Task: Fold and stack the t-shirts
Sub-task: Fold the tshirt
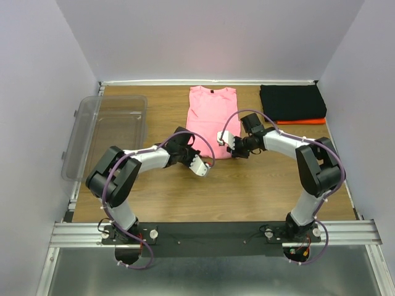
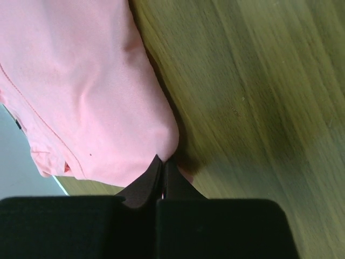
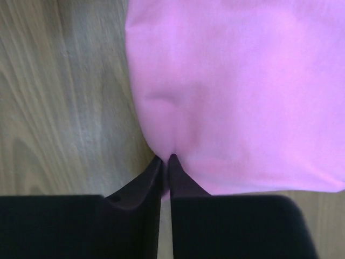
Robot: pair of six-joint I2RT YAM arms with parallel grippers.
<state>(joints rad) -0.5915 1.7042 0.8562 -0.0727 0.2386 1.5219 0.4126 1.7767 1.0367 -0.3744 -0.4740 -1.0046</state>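
A bright pink t-shirt (image 1: pixel 210 114) lies flat on the wooden table, collar toward the back wall and sides folded in. My left gripper (image 1: pixel 196 158) is at its near left corner, and in the left wrist view that gripper (image 2: pixel 163 160) is shut on a pinch of the pink t-shirt (image 2: pixel 86 91). My right gripper (image 1: pixel 233 151) is at the near right corner. In the right wrist view it (image 3: pixel 166 158) has its jaws pressed together on the edge of the pink t-shirt (image 3: pixel 242 91). A folded black t-shirt (image 1: pixel 291 102) lies on an orange-red one (image 1: pixel 302 121) at the back right.
A clear plastic tub (image 1: pixel 105 132) stands along the left edge of the table (image 1: pixel 247 191). Grey walls close in the back and both sides. Both arms arch inward over the middle of the table.
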